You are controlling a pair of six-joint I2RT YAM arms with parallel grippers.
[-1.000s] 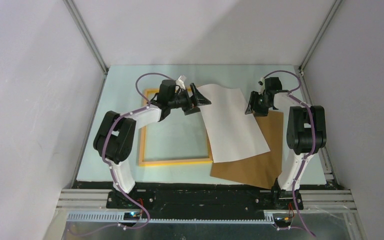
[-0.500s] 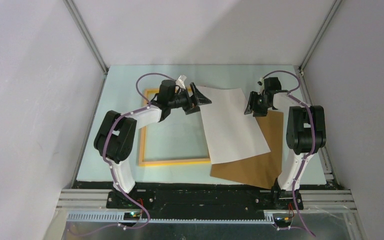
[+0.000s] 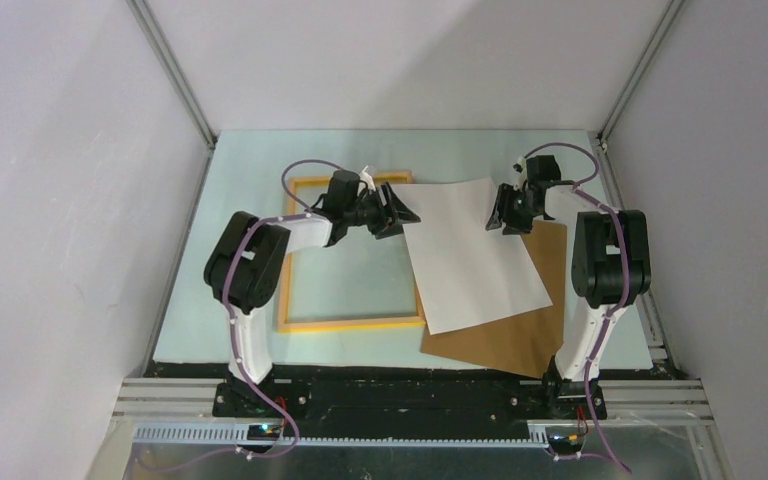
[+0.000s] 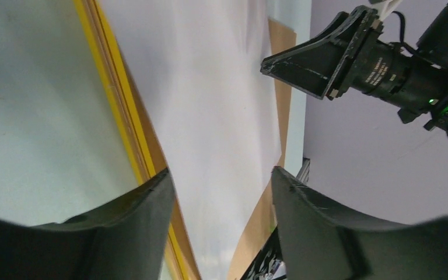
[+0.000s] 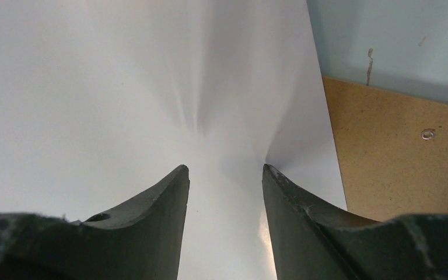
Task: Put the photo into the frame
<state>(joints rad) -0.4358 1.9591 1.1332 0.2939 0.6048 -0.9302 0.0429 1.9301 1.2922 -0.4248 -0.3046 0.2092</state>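
The photo (image 3: 475,255) lies white side up, its print hidden, tilted across the frame's right rail and the brown board. The frame (image 3: 350,323) is a thin yellow rectangle lying flat on the left. My left gripper (image 3: 405,207) is at the photo's far left corner. In the left wrist view it (image 4: 220,170) is open, with the white photo (image 4: 210,87) and the yellow frame rail (image 4: 102,70) between the fingers. My right gripper (image 3: 500,215) is at the photo's far right edge. In its wrist view it (image 5: 224,167) is open, its tips on the slightly buckled photo (image 5: 122,87).
A brown backing board (image 3: 520,325) lies under the photo's right side and reaches the table's near right edge, also seen as the board (image 5: 408,157) in the right wrist view. Grey walls and aluminium posts close in the pale green table (image 3: 250,160).
My left arm has lowered toward the photo's corner, its jaws narrowing. The photo has turned a little and slid right. The right gripper has barely moved.
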